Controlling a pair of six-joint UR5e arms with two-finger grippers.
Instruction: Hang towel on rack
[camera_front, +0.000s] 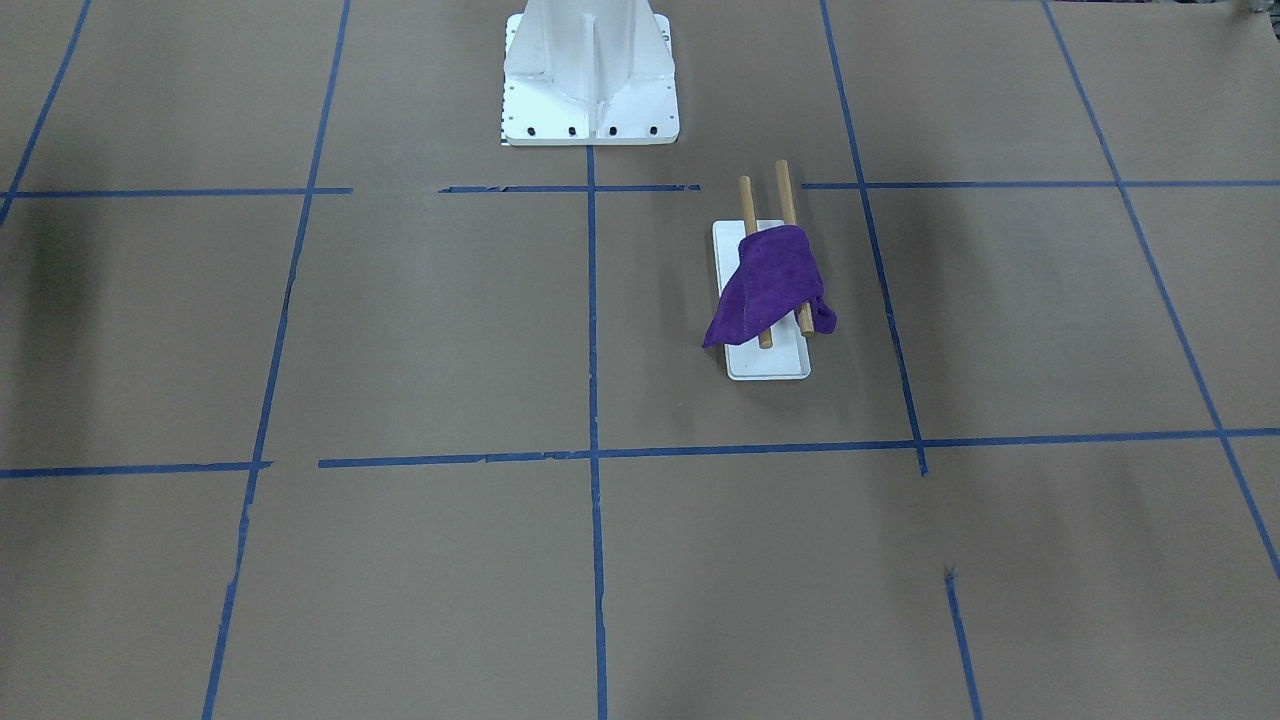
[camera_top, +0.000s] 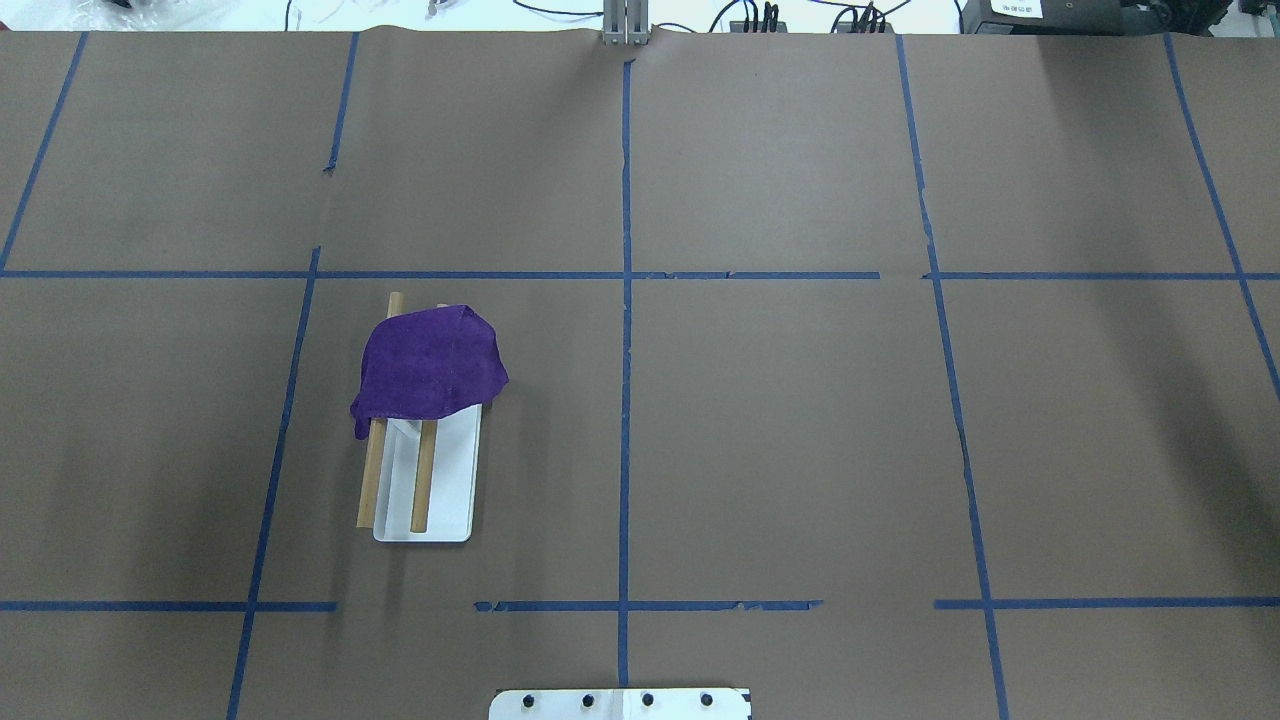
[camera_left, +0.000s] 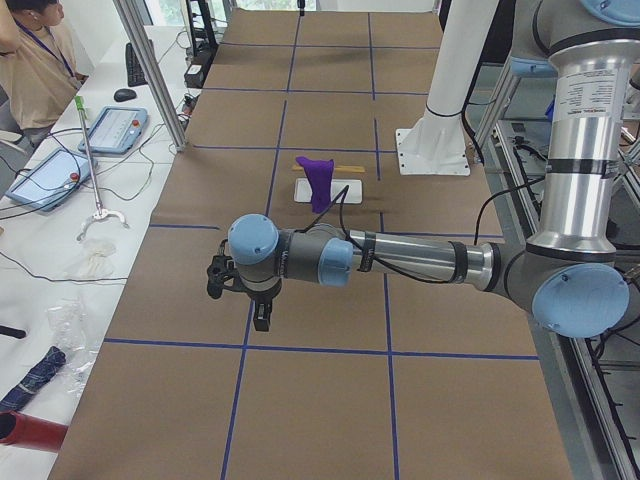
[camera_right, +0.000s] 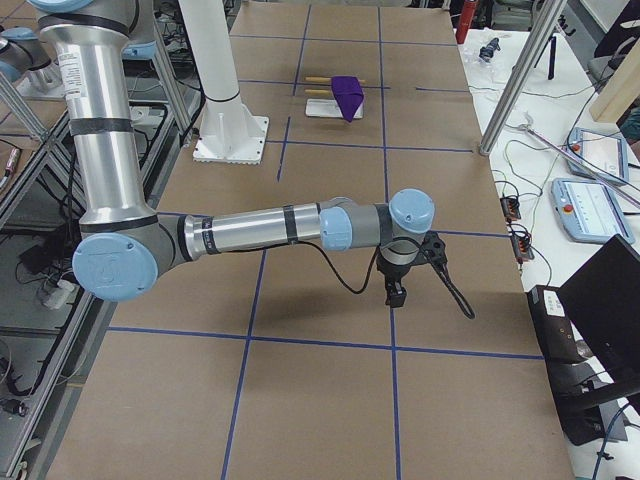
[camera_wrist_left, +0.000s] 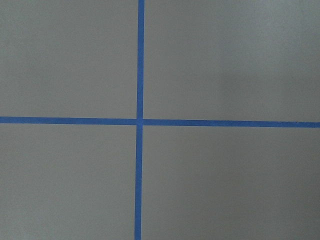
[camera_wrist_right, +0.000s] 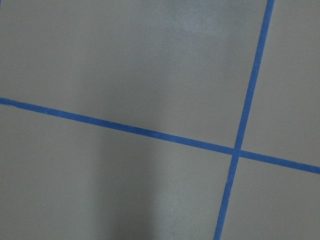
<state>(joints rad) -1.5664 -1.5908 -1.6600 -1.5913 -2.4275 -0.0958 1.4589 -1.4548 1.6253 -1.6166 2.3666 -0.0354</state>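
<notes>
Overhead exterior view: the purple towel (camera_top: 430, 365) is draped across the two wooden dowels (camera_top: 424, 480) of the rack (camera_top: 455, 480), which stands on the robot's left half of the table (camera_top: 800, 400). The cloth covers the dowels' far ends (one tip pokes out beyond it) and leaves their near ends bare over the white base plate. From the front-facing camera, the towel sags on both sides of the dowels. One corner hangs down past the plate's edge and a smaller flap drops on the other side.

The white ribbed pedestal (camera_front: 590, 80) stands at the robot's edge of the table, apart from the rack. Blue tape (camera_top: 626, 300) marks the brown table into squares.

The left hand (camera_left: 261, 320) hangs fingers-down above the table, well apart from the rack, toward the table's left end. The right hand (camera_right: 396, 293) hangs likewise toward the opposite end. Both show only in the side views, so I cannot tell how far either is parted, but both grip nothing. Each wrist camera sees only table and crossing tape.
</notes>
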